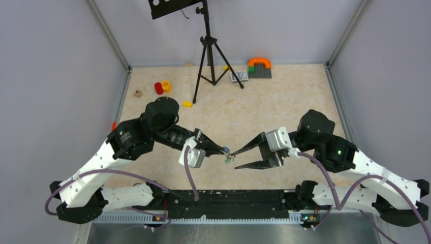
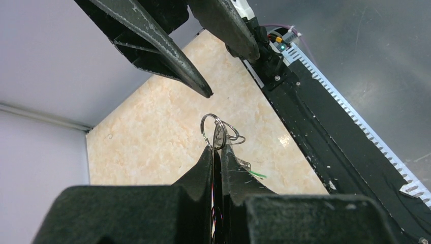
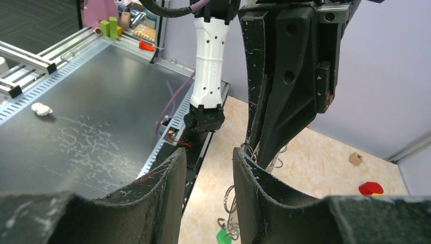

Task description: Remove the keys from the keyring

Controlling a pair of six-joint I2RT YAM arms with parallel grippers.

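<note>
My left gripper [image 1: 225, 150] is shut on a small bunch of thin silver wire rings and keys, held above the table. In the left wrist view the keyring [image 2: 208, 127] sticks out just past my shut fingertips [image 2: 217, 147], with a silver key [image 2: 219, 135] and smaller loops beside it. A green-tagged key [image 3: 222, 237] hangs below the bunch on linked rings; it also shows in the top view [image 1: 228, 159]. My right gripper [image 1: 237, 160] is open and empty, its tips just right of the bunch. In the right wrist view [image 3: 209, 152] the rings hang beside its right finger [image 3: 247, 173]. A blue tag shows in the top view.
A black tripod [image 1: 209, 56] stands at the back of the marbled table [image 1: 284, 101]. Small toys lie far back: red and yellow pieces [image 1: 162, 87], a yellow block [image 1: 187, 104], an orange arch on a grey plate [image 1: 259, 67]. The black base rail [image 1: 228, 198] runs along the near edge.
</note>
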